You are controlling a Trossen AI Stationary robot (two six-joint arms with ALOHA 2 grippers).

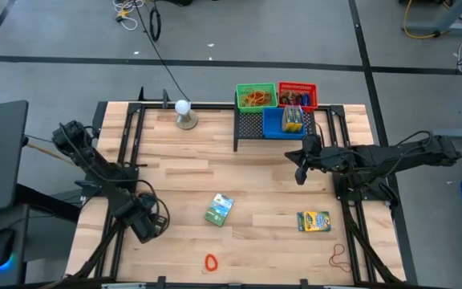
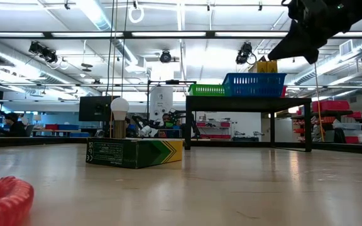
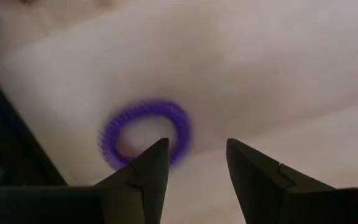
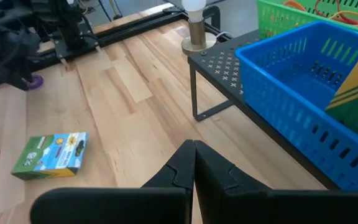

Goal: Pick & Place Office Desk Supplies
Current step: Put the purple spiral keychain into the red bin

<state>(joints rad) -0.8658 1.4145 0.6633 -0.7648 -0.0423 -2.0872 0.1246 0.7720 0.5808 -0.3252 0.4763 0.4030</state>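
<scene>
A purple coil loop (image 3: 145, 130) lies on the wooden table at its near left, also showing as the purple loop (image 4: 35, 82) in the right wrist view. My left gripper (image 3: 197, 168) points down over it, open, with the loop just off to one side of one finger (image 3: 148, 168). In the high view the left gripper (image 1: 147, 227) hides the loop. My right gripper (image 1: 300, 175) hangs shut and empty in front of the black rack (image 1: 251, 132). A green crayon box (image 1: 219, 209), a yellow crayon box (image 1: 314, 221), a red loop (image 1: 210, 262) and a rubber band (image 1: 339, 257) lie flat on the table.
On the black rack at the far edge stand a green basket (image 1: 257, 97) with rubber bands, a red basket (image 1: 297, 95) and a blue basket (image 1: 283, 122) holding crayon boxes. A white ball on a round stand (image 1: 184, 112) is to the rack's left. Bare wood lies mid-table.
</scene>
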